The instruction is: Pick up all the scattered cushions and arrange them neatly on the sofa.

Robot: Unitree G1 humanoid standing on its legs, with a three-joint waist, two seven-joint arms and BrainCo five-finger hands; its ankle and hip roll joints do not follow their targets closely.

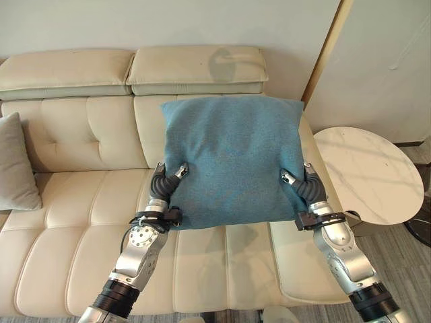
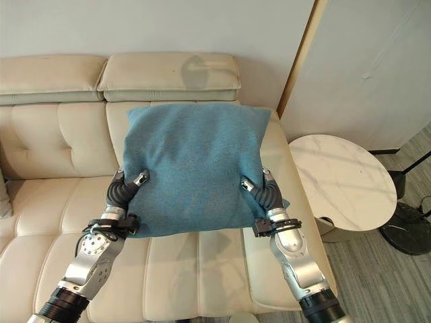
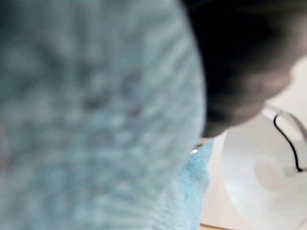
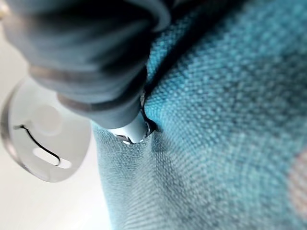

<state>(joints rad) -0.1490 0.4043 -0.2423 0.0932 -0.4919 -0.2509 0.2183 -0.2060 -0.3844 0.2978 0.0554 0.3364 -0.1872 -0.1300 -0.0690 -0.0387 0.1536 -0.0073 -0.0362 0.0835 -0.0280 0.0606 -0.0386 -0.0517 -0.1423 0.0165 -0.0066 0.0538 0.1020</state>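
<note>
The teal cushion [image 1: 232, 158] is held upright between both hands, above the seat of the cream sofa [image 1: 81, 202] and in front of its backrest. The left hand [image 1: 165, 183] grasps its lower left edge; the right hand [image 1: 301, 185] grasps its lower right edge. A grey cushion [image 1: 15, 165] rests well beyond the left hand; a round white table [image 1: 367, 171] stands beyond the right hand.

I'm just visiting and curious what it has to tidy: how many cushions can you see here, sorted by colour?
Teal cushion: 1, held up over the sofa between the left hand and right hand.
Grey cushion: 1, leaning at the sofa's left end.
Total: 2 cushions.
</note>
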